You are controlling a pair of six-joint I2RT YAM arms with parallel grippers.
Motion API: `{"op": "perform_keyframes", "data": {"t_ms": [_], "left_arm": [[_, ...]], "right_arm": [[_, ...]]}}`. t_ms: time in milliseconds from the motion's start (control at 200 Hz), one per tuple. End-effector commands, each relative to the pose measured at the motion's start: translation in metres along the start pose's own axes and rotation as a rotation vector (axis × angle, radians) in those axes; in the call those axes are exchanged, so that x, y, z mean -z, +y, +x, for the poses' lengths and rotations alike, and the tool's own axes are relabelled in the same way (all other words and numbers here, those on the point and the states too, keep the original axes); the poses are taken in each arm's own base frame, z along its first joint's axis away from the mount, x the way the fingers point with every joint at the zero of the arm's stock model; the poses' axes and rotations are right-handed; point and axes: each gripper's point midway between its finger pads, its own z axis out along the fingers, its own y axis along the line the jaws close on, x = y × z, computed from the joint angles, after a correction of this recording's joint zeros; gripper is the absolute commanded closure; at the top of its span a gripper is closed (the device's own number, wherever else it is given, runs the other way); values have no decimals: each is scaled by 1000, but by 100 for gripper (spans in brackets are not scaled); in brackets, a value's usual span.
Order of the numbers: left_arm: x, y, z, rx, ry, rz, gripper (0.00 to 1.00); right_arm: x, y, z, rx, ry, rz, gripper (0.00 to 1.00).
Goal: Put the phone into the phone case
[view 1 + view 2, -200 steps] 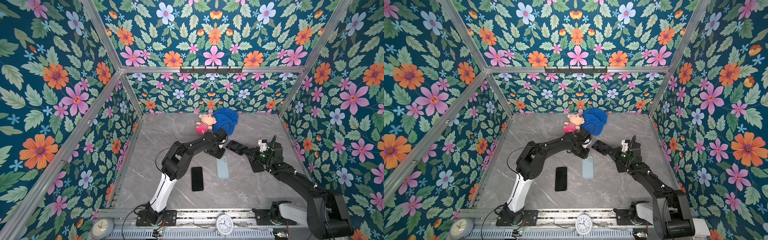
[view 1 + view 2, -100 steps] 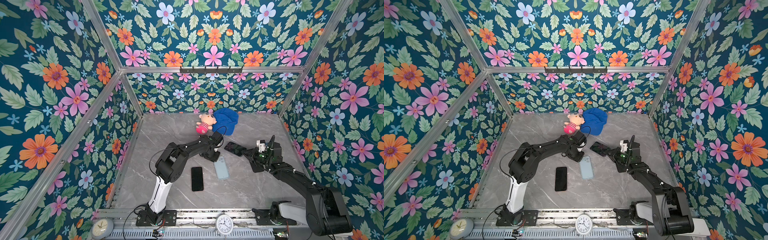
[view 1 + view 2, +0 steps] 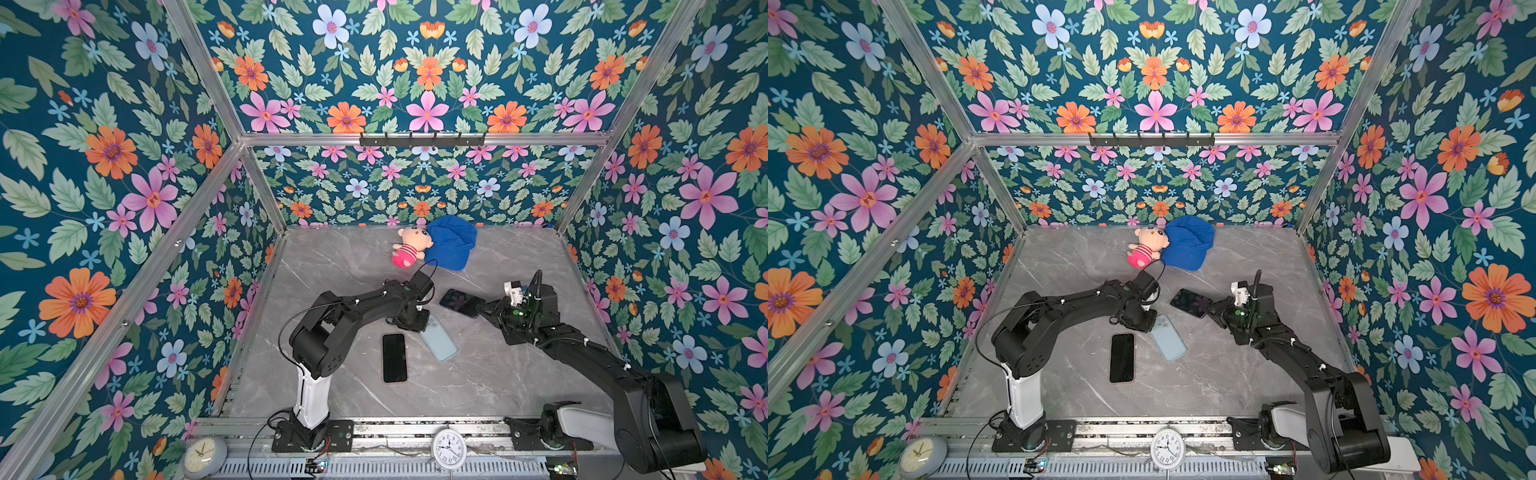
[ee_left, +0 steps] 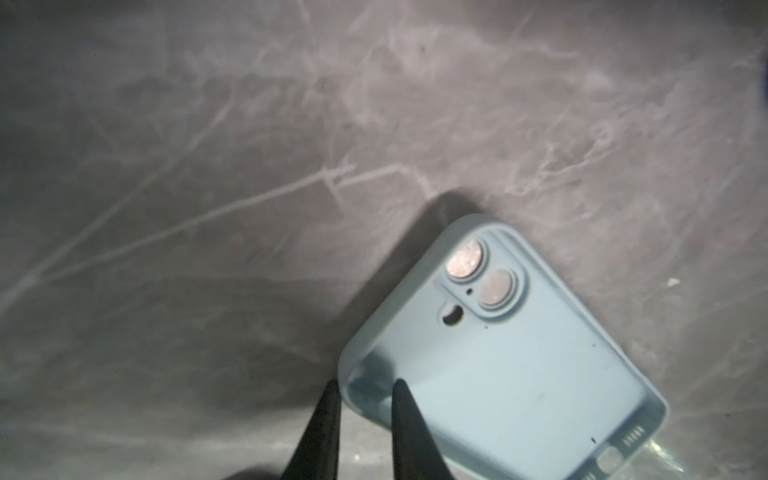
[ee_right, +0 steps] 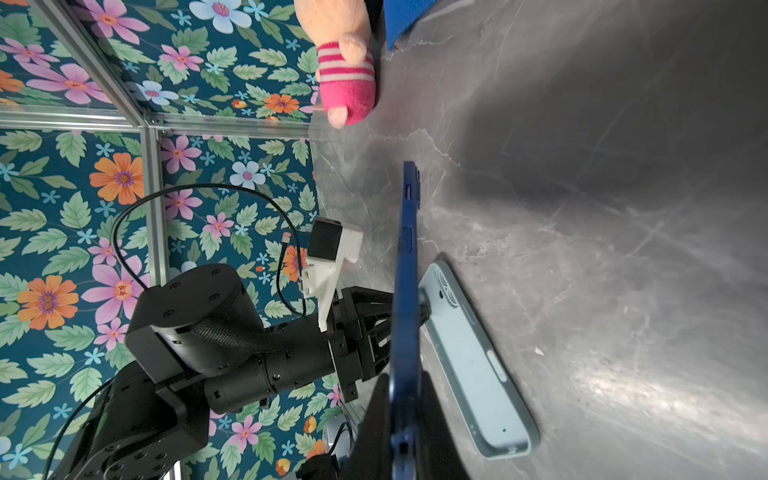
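Top views, left to right. Far left, low at the front: a gray clock, off the gray surface. Near the middle: a black phone, flat on the surface, screen up. Far at the back: a soft doll in pink stripes, lying down, touching a blue cap just to the right. Just past the black phone's far end: the left end effector, down low, at the far end of the phone case. Light blue; lies flat, open side up, turned at a slant, close to the black phone but apart from it. Low at the front again: a white clock. More to the right: a blue phone, up off the surface, shiny face up, clamped at one end by the right end effector. Sits apart from the phone case, not inside it.

Left wrist view: fingers of the left end effector a little apart, one just outside the phone case's corner wall, one inside. Leaves a gap between the inside finger and the wall. Shows gray surface through the round camera holes.

Right wrist view: blue phone edge-on, pinched tight between both black fingers. Beside it, down on the surface, the phone case, with the left end effector at its far end.
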Motion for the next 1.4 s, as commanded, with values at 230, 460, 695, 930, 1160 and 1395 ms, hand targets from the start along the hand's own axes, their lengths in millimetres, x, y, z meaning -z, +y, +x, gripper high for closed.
{"op": "perform_keyframes", "data": {"t_ms": [230,460,695,930,1160,1395], "left_arm": [[16,-9,3,156,-81,98,69],[32,0,-18,230,-166,166,61],[32,1,-36,279,-201,257,49],[26,0,-41,281,-194,289,45],[23,0,-44,278,-190,304,44],[17,-1,-44,279,-178,321,46]], "right_arm": [[9,4,37,-111,39,-47,100],[16,-4,65,-195,23,-47,100],[6,-5,83,-196,-23,-39,100],[-7,-5,91,-160,-37,-14,100],[-20,-7,97,-145,-19,4,100],[-27,-10,100,-145,-11,19,100]]}}
